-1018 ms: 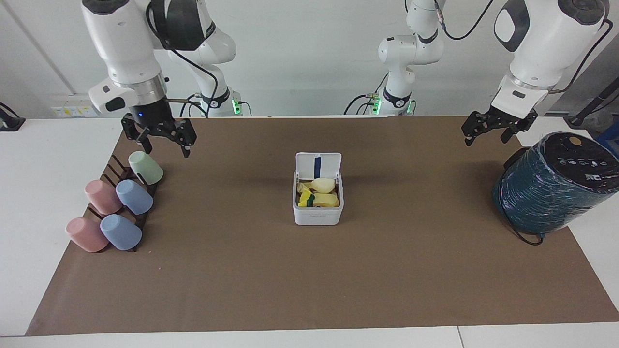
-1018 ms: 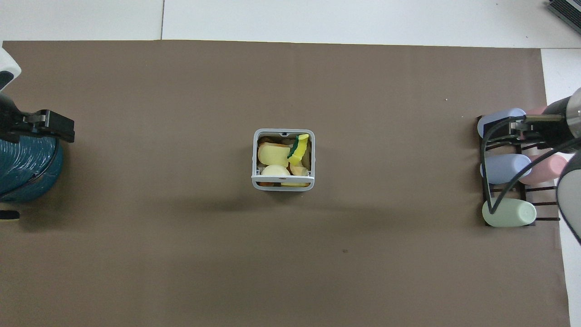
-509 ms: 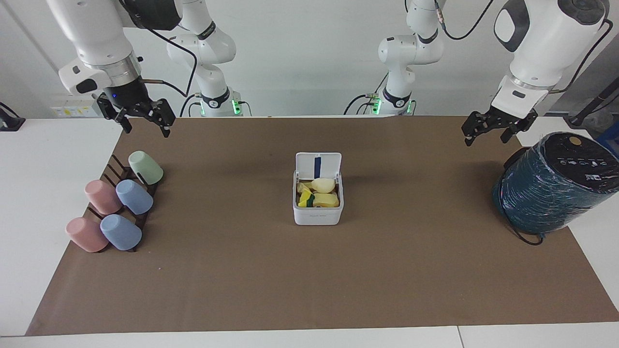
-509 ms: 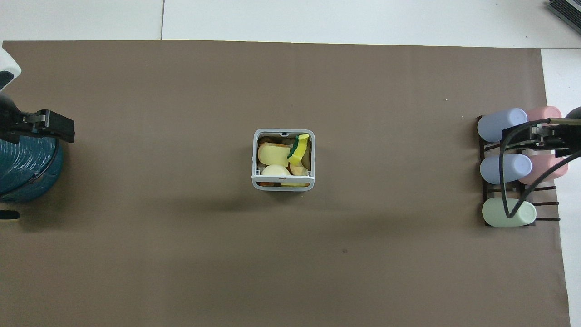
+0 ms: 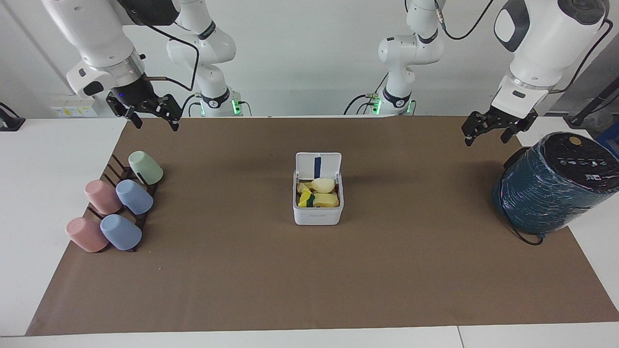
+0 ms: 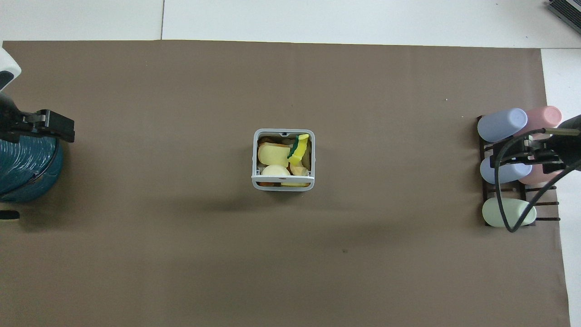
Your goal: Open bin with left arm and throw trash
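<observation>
The bin [image 5: 318, 195] is stood mid-desk, lid propped up so the trash [image 5: 319, 192] is kept inside. Nothing is held: left gripper [image 5: 489, 128] and right gripper [image 5: 151, 114] are spread at opposite desk ends.

the right hand [image 5: 151, 117] has shifted sideways above the cup rack, empty.

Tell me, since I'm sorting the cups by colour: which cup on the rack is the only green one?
The pale green cup, at the rack's end nearest the robots. The other four are two pink and two blue.
</observation>
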{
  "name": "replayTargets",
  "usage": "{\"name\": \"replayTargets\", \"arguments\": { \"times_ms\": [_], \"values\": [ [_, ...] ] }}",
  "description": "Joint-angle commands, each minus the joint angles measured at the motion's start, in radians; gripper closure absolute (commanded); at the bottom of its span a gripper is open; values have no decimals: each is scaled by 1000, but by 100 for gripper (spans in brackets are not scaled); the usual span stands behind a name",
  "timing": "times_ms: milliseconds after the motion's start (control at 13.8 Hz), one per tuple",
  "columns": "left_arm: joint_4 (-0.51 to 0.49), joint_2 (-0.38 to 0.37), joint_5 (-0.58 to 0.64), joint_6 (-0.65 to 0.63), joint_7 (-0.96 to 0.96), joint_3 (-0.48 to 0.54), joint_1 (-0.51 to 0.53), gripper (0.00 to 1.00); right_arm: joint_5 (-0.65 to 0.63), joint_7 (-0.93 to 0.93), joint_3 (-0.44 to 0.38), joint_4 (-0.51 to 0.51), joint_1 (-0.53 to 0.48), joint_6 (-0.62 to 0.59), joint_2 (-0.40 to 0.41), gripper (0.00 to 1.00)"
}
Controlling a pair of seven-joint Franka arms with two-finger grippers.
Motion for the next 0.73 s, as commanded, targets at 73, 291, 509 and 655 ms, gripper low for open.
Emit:
{"name": "replayTargets", "arguments": {
  "times_ms": [73,291,509,655],
  "values": [
    [-31,-31,-33,11,3,-10,-2,0,-38,-26,2,9,1,-17,-8,0],
    [-31,-33,-70,12,2,-6,0,0,-38,-26,2,11,4,7,-6,0],
    [-31,-33,-70,11,-1,-6,-2,0,-43,-28,0,9,4,10,-6,0],
    [-33,-33,-70,6,0,-6,-3,0,-43,-23,2,8,4,10,-8,0]
  ]
}}
